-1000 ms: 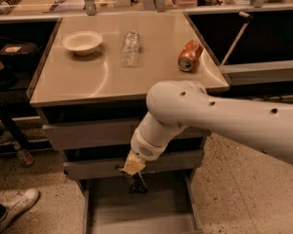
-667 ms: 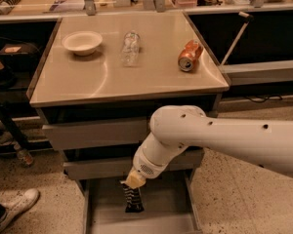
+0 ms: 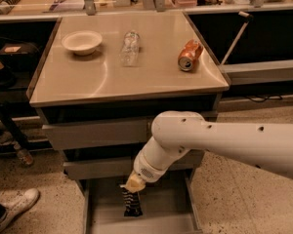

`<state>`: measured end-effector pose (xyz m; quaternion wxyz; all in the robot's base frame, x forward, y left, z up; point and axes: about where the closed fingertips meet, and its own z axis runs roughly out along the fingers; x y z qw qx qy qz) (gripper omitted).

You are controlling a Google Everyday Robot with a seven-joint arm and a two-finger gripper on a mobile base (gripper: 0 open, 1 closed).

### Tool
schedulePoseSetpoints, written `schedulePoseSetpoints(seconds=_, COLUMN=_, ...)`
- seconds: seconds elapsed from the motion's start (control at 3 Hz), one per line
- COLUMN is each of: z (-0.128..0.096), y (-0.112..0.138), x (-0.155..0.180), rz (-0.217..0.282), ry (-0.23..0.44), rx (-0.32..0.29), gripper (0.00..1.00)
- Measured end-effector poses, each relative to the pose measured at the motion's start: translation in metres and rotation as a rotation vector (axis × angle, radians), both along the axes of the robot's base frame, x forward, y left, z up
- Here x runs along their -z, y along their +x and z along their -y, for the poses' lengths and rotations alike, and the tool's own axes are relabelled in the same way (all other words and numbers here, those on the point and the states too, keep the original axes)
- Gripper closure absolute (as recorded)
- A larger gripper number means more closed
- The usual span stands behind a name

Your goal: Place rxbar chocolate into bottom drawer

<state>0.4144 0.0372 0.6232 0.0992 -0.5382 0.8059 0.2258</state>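
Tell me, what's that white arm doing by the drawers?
The robot arm reaches down in front of the table, its hand low over the open bottom drawer. A dark snack bar is right at the hand, above the drawer floor; it is gripped. A bowl, bottle and can sit on top.

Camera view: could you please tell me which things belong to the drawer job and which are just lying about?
Belonging to the job: rxbar chocolate; bottom drawer, pulled open; gripper, reaching down into that drawer, holding the bar.
Just lying about: white bowl, clear bottle, orange can, all on the tabletop.
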Motion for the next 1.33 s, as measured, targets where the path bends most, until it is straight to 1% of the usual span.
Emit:
schedulePoseSetpoints(seconds=0.33, z=-0.004, y=-0.018, x=0.057, rz=-0.103, ry=0.039, rx=0.085, gripper=1.0)
schedulePoseSetpoints(seconds=0.67, z=-0.015, y=-0.016, x=0.116, rz=-0.155, ry=0.078, rx=0.225, gripper=1.0)
schedulePoseSetpoints(seconds=1.0, z=-0.015, y=-0.016, x=0.116, rz=-0.155, ry=0.078, rx=0.225, gripper=1.0)
schedulePoseSetpoints(seconds=1.33, z=-0.023, y=-0.01, x=0.133, rz=-0.157, ry=0.159, rx=0.3, gripper=1.0)
